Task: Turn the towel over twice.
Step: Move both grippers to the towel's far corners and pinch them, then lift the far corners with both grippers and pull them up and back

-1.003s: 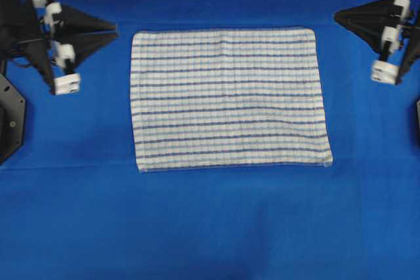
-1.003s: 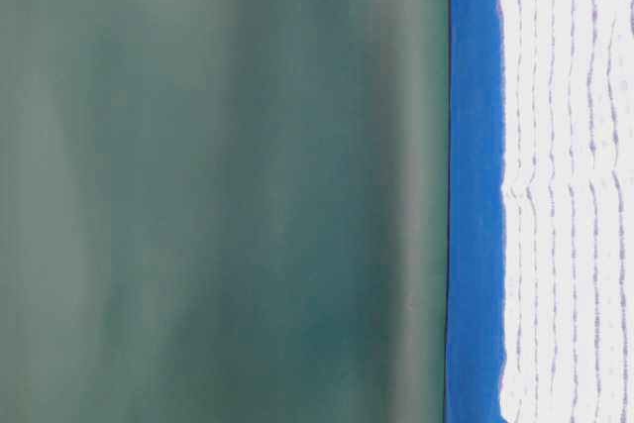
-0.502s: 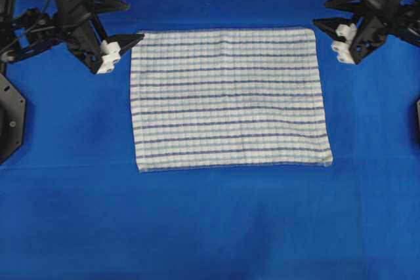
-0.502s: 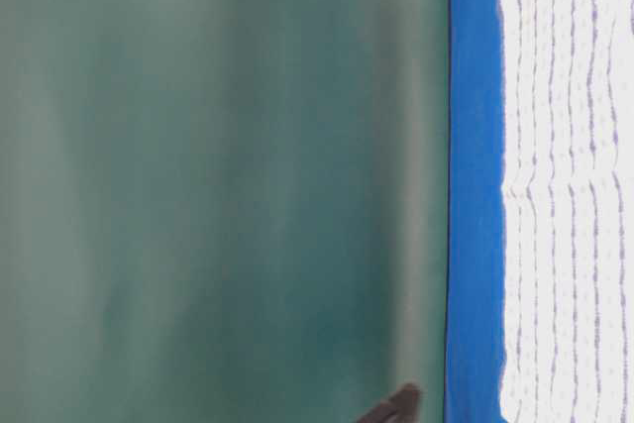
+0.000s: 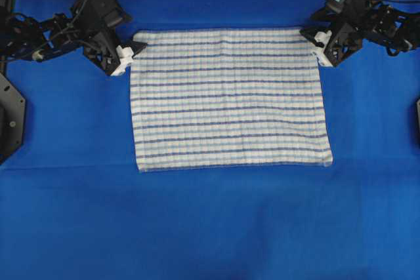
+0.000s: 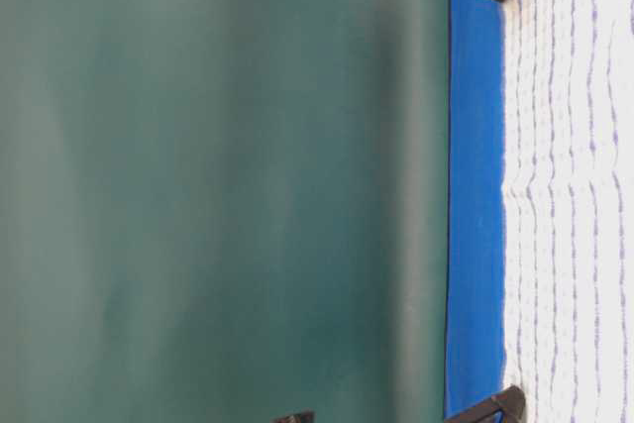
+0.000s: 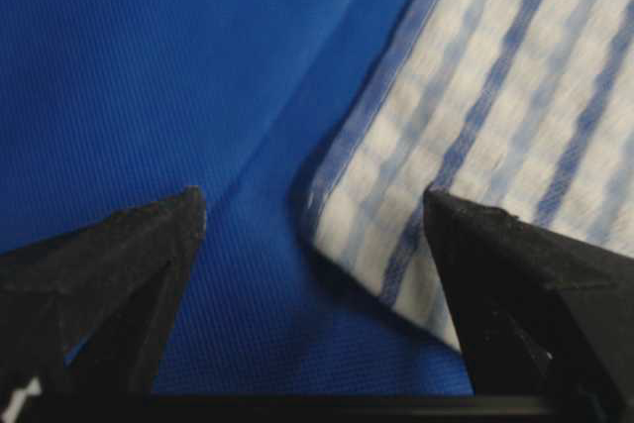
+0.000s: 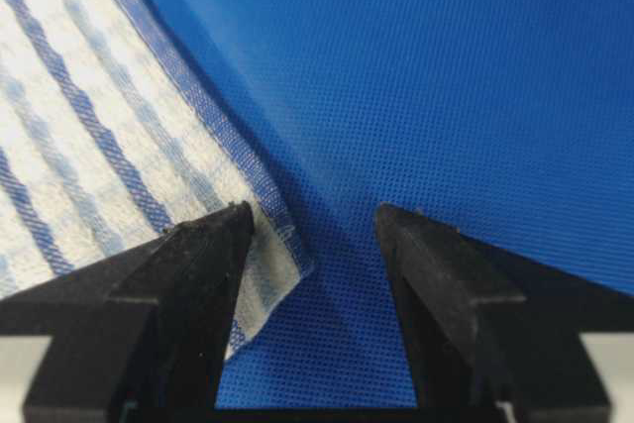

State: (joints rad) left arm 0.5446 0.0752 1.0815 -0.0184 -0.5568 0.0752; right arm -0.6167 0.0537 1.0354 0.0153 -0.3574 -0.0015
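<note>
At the left of the overhead view the left gripper (image 5: 128, 57) sits low at the towel's far-left corner, its jaws spread wide and holding nothing; from its own wrist camera one black finger (image 7: 119, 274) stands over bare blue table covering (image 7: 149, 66) and the other (image 7: 515, 284) over the striped cloth, with the corner's hem lying between them — whether either finger touches the fabric cannot be told. The towel (image 5: 228, 98) lies flat and fully spread in the middle of the covering, stripes running across, its edges roughly square to the table. At the right, the right gripper (image 5: 319, 45) is at the far-right corner, likewise parted and empty — in its wrist view one finger (image 8: 188, 284) overlaps the hemmed corner and the other is over plain blue.
</note>
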